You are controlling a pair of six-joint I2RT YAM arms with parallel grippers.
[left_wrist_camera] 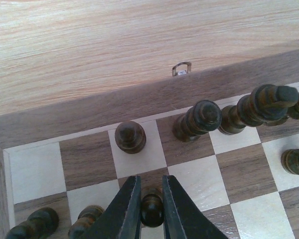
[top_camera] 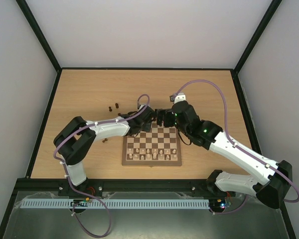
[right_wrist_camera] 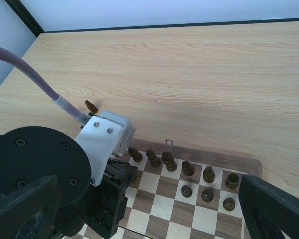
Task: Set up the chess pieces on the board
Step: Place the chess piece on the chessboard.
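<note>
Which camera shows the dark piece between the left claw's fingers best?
Left wrist view: the dark piece sits close up, pinched in the left gripper. From the top, the arm hides it; the right wrist view misses it too.

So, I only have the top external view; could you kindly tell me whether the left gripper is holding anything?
Observer: Yes, the left gripper is shut on a small round-headed dark brown wooden chess piece.
Operator: Thanks; is it set down yet?
Observer: I cannot tell; its base is hidden, but it is over the square brown-and-cream checkered wooden board, near a corner.
Operator: And the right gripper?
Observer: Its fingers stand wide open with nothing between them.
</note>
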